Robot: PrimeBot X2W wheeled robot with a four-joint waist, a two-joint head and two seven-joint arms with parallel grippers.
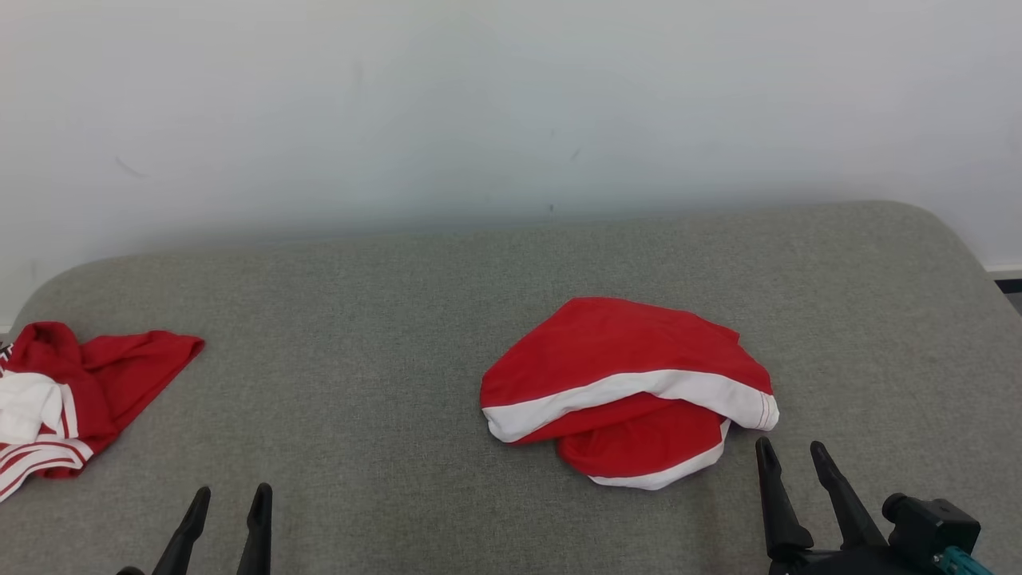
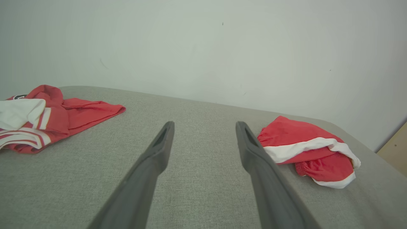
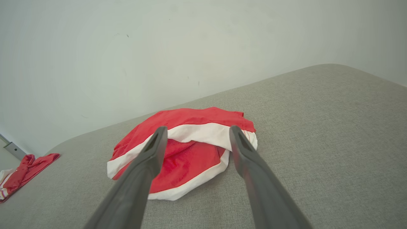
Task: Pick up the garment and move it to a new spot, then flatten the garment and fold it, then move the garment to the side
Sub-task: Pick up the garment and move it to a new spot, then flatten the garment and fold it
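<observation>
Wall point(image 1: 511, 96): pale and plain with a few faint marks, rising straight behind the far edge of the surface.
Surface point(image 1: 359, 319): grey woven padding with rounded far corners, carrying both pieces of clothing.
Garment point(image 1: 623, 359): red with white bands, folded over into a low bundle. It lies on the right half of the surface, about midway between the far and near edges.
Garment axis: the long axis runs left to right, roughly parallel to the surface's far edge, and the broad white band follows it from end to end.
Garment facing: the rounded red back faces the surface's far edge. A smaller red flap with a white hem pokes out toward the near edge.
Striped cloth point(image 1: 104, 375): red and white, crumpled, at the left end of the surface, with one red corner stretched toward the middle.
Right tool point(image 1: 792, 447): at the near edge of the surface on its right side. The fingers are parted fairly wide with nothing between them, and the tips are just short of the garment's right end, not touching it.
Left tool point(image 1: 233, 489): at the near edge on the surface's left half, fingers parted and holding nothing, well apart from both cloths.
</observation>
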